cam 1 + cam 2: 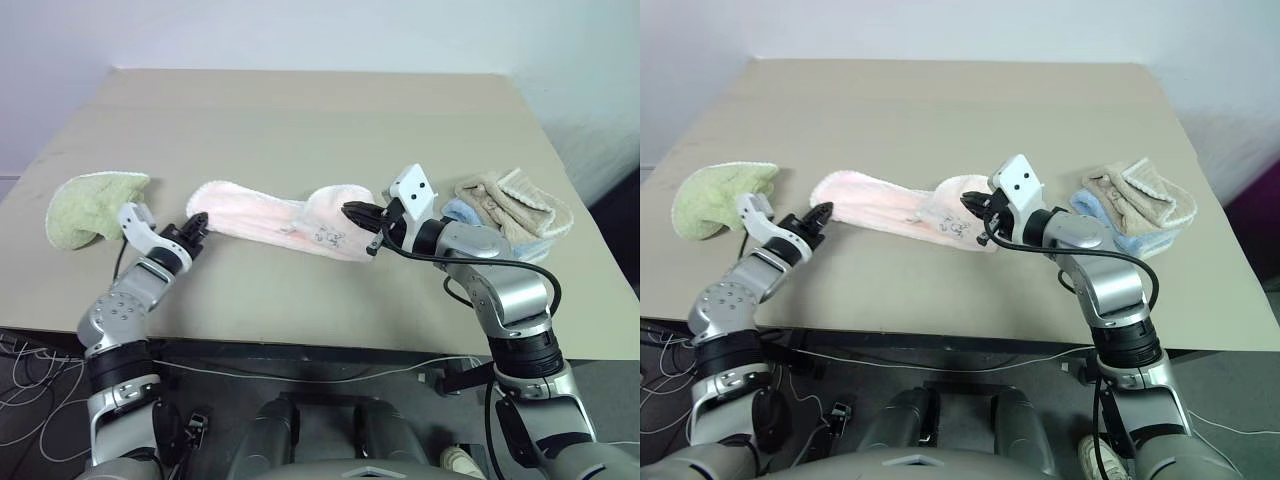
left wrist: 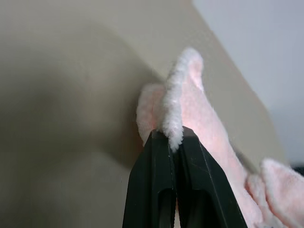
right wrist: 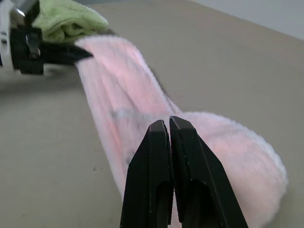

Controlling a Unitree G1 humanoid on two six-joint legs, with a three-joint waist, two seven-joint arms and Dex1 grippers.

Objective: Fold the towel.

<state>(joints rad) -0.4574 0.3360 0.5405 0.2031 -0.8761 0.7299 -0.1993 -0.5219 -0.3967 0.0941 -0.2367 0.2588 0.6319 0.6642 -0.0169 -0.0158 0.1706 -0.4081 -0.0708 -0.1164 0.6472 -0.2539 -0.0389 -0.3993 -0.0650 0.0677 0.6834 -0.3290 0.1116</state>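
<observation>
Only the left gripper is clamped on the towel (image 1: 270, 222): it pinches the white scalloped edge at one end, the right gripper (image 1: 357, 212) hovers shut and empty above the other. The towel lies on the table (image 1: 300, 120), only its held end lifted, with the light green towel (image 1: 92, 204) just beyond its left end and the beige and blue folded towels (image 1: 508, 210) just beyond its right.

The left hold looks thin — only the fluffy rim sits between the fingers — so a pull could slip it free. Soft, pale pink terry droops and twists easily, so a fold may land skewed.
</observation>
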